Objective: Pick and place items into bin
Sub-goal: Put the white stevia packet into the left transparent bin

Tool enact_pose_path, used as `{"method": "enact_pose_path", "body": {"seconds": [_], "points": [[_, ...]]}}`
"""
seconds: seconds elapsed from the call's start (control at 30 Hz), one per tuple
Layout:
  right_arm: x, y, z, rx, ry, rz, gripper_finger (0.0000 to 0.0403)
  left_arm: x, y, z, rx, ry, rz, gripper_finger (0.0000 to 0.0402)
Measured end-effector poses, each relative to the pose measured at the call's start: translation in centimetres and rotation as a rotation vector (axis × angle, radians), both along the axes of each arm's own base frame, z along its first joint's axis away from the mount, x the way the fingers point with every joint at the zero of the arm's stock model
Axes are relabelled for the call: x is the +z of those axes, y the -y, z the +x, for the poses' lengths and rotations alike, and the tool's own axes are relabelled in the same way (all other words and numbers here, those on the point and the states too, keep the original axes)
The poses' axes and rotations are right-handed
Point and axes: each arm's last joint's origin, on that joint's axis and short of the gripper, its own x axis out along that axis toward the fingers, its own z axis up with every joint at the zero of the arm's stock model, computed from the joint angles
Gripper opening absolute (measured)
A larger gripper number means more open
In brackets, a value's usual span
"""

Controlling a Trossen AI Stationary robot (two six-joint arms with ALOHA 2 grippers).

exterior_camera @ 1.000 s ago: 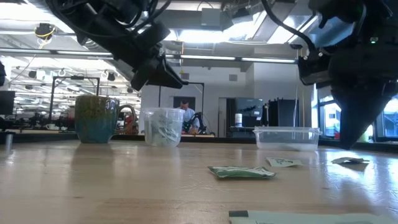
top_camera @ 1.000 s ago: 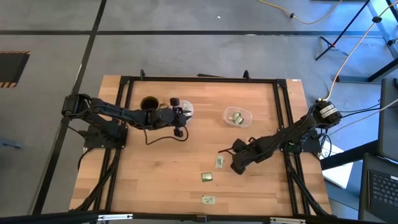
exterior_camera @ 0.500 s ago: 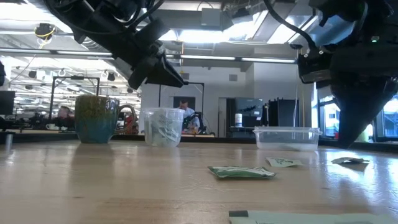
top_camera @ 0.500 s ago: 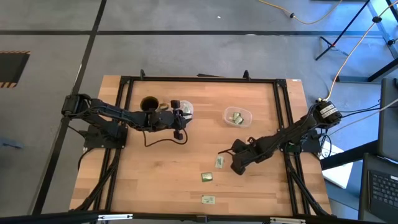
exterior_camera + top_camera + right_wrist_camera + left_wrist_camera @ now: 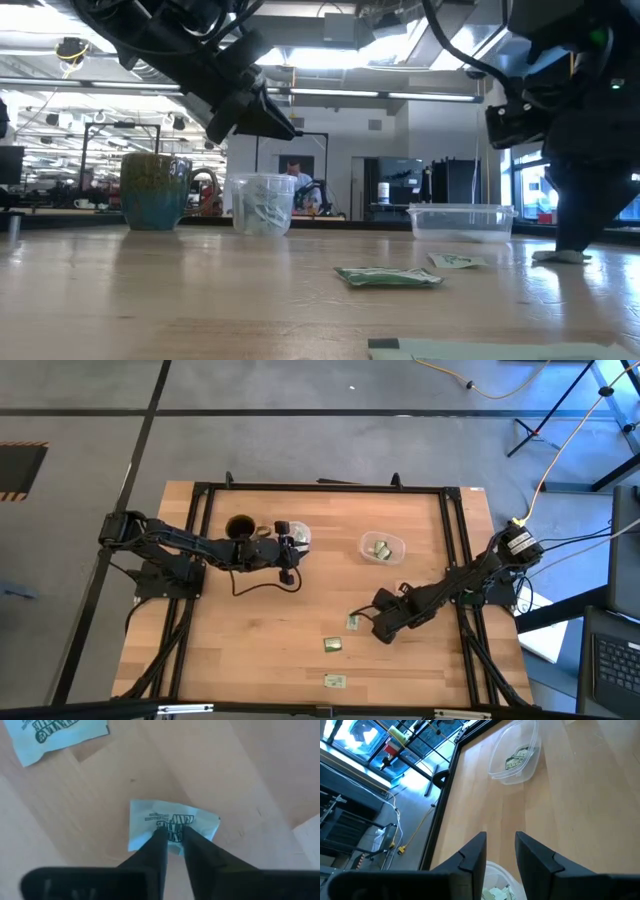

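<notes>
Right end effector (image 5: 171, 840) apparently pinching packet (image 5: 170, 822)

Item count, tabletop (image 5: 250, 650):
- Loose packets: four, namely one (image 5: 352, 621), one (image 5: 333, 644), one (image 5: 334, 681) and one (image 5: 170, 826) at the right pincer (image 5: 377, 630).
- Clear bin (image 5: 382, 547): one.
- Clear cup (image 5: 297, 536): one.
- Mug (image 5: 240, 526): one.
- Arms: two.

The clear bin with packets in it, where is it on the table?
In the high view the bin sits toward the table's far edge, right of centre, right of the clear cup and beyond the right gripper.
</notes>
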Motion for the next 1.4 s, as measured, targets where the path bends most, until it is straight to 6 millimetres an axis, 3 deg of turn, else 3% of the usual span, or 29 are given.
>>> {"method": "enact_pose_path", "body": {"seconds": [0.2, 0.5, 0.73, 1.03, 1.17, 1.4], "points": [[0.3, 0.1, -0.1, 0.006, 0.009, 0.004, 0.0008, 0.0, 0.0, 0.0, 0.0, 0.0, 0.0, 0.0093], [2.2, -0.1, 0.7, 0.059, 0.019, -0.005, 0.0005, 0.5, 0.4, 0.3, -0.051, 0.027, 0.062, 0.0097], [5.5, 0.0, 3.6, 0.179, 0.168, -0.003, 0.0004, 0.8, 2.0, 0.6, -0.274, 0.049, 0.063, 0.0122], [11.0, -0.2, 8.5, 0.447, 0.549, -0.064, 0.0003, 0.8, 4.7, 0.5, -0.593, 0.057, -0.003, 0.013], [13.1, -0.1, 9.6, 0.482, 0.641, -0.068, 0.0004, 1.0, 6.0, 0.4, -0.653, 0.077, 0.031, 0.0125], [14.6, 0.6, 10.6, 0.469, 0.731, -0.046, 0.0004, 2.2, 7.3, 0.5, -0.634, 0.206, 0.069, 0.0119]]}}
